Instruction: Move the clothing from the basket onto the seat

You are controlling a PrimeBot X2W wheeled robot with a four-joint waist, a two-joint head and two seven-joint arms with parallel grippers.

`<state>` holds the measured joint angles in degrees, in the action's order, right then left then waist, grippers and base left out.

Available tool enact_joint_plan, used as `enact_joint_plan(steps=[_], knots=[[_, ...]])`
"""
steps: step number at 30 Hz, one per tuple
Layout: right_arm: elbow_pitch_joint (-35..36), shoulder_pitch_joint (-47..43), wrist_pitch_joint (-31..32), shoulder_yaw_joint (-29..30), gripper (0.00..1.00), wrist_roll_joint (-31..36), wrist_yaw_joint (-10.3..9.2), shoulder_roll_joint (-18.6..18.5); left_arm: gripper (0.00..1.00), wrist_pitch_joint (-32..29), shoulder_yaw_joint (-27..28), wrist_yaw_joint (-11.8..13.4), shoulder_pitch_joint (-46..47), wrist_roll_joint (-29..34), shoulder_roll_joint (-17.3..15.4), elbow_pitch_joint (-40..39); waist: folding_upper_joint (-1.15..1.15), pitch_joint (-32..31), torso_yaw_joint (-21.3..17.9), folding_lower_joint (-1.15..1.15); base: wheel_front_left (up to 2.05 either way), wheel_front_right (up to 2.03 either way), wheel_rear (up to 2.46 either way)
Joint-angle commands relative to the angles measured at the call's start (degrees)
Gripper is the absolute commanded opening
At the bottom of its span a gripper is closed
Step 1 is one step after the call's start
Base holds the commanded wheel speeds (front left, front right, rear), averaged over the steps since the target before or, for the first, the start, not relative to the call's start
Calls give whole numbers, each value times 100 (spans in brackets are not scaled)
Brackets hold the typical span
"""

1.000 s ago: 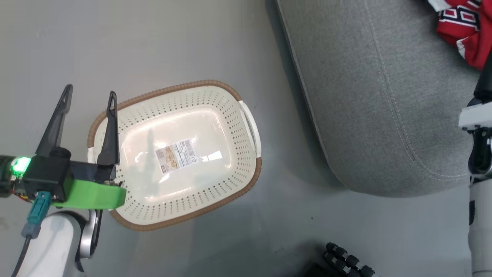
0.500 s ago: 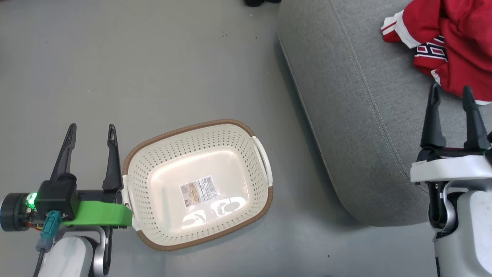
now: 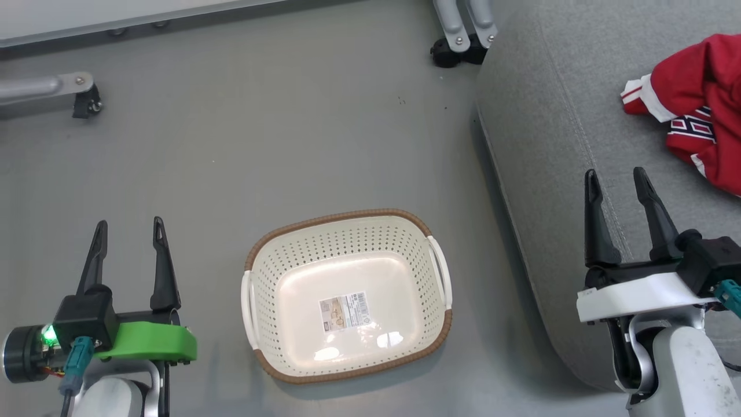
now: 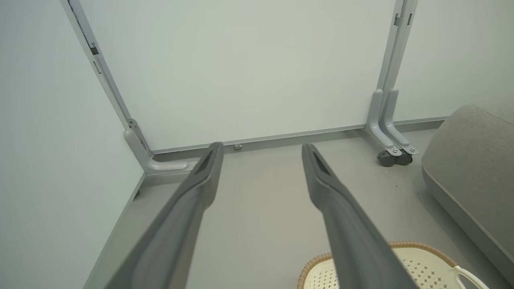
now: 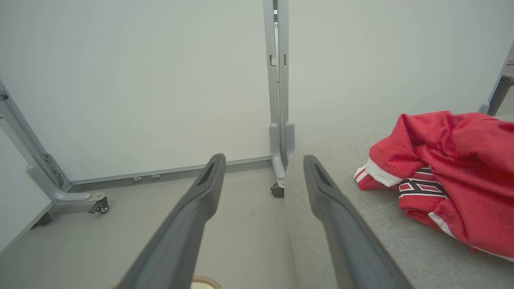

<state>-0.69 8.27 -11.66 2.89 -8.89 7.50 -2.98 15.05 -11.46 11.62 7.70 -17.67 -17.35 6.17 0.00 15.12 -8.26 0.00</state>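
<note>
Now note crumpled red sports clothing (image 3: 706,87) lying on the light-grey upholstered seat (image 3: 550,145), ahead-right of the nearer right gripper (image 3: 613,172), fingers wide apart, empty; left gripper (image 3: 130,222) likewise, near the emptied cream perforated basket (image 3: 336,217).

- The basket (image 3: 341,215) stands on the floor (image 3: 260,145), left of the seat (image 3: 550,174), apart from it.
- The clothing (image 3: 706,81) lies on the seat.
- A label (image 3: 345,311) lies in the basket.
</note>
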Motion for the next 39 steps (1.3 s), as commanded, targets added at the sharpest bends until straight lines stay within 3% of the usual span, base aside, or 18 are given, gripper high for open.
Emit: enact_joint_plan(steps=[1,24,39], knots=[[53,-122,28,-31,100,55,-2,-8,100,13,33,12,-113,16,27,45,0,-259,252,0,0,0,0],[400,-1159,590,-268,100,352,-2,5,100,9,157,-328,-787,311,426,592,0,-1361,511,0,0,0,0],[584,-1386,749,-290,100,367,-2,-27,100,9,262,-488,-877,463,569,744,0,-1532,570,0,0,0,0]])
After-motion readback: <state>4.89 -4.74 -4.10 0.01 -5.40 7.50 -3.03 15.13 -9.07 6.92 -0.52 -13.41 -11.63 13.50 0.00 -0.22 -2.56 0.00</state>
